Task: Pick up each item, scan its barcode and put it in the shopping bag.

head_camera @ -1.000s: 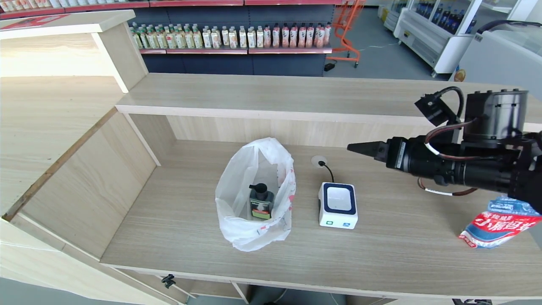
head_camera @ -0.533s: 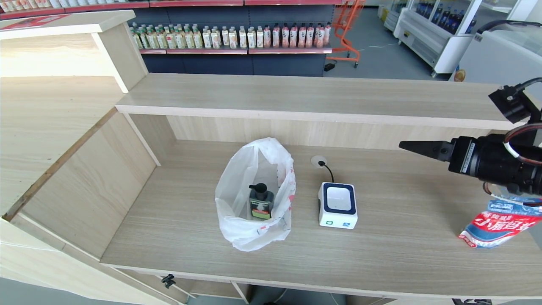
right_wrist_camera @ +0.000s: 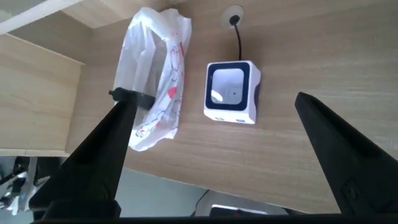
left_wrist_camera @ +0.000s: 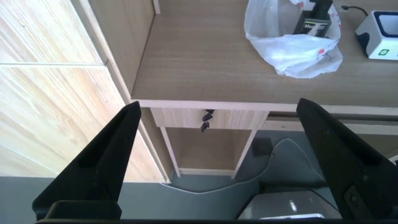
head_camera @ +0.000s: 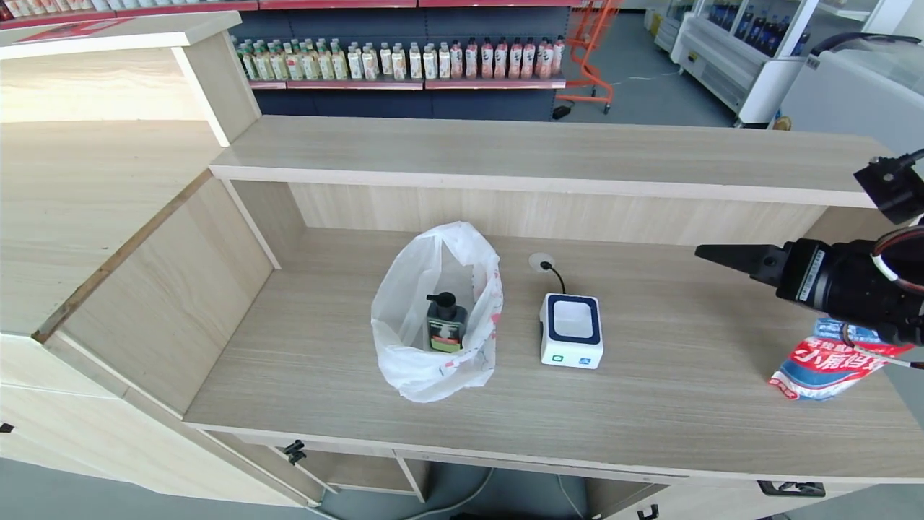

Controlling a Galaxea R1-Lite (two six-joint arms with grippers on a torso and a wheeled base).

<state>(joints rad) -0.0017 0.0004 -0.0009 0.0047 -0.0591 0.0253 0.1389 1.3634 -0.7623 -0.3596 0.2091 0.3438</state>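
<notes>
A white plastic shopping bag (head_camera: 437,318) stands open at the middle of the counter, with a dark pump bottle (head_camera: 445,325) upright inside it. Just right of the bag sits the white barcode scanner (head_camera: 572,339). A red and blue snack packet (head_camera: 819,365) lies near the counter's right edge, partly hidden under my right arm. My right gripper (head_camera: 725,255) hovers open and empty above the counter, right of the scanner, beside the packet. The right wrist view looks down on the scanner (right_wrist_camera: 231,91) and the bag (right_wrist_camera: 155,74) between its fingers. My left gripper (left_wrist_camera: 219,106) is open and empty, high above the counter's front edge.
A raised ledge (head_camera: 548,155) runs along the counter's back and a wooden side panel (head_camera: 173,296) closes its left end. The scanner's black cable (head_camera: 554,274) runs to a hole behind it. Bare counter (head_camera: 686,375) lies between scanner and packet.
My right gripper has drawn back to the right, away from the scanner, staying empty. The head camera has shifted a little. Bag, bottle, scanner and packet keep their places.
</notes>
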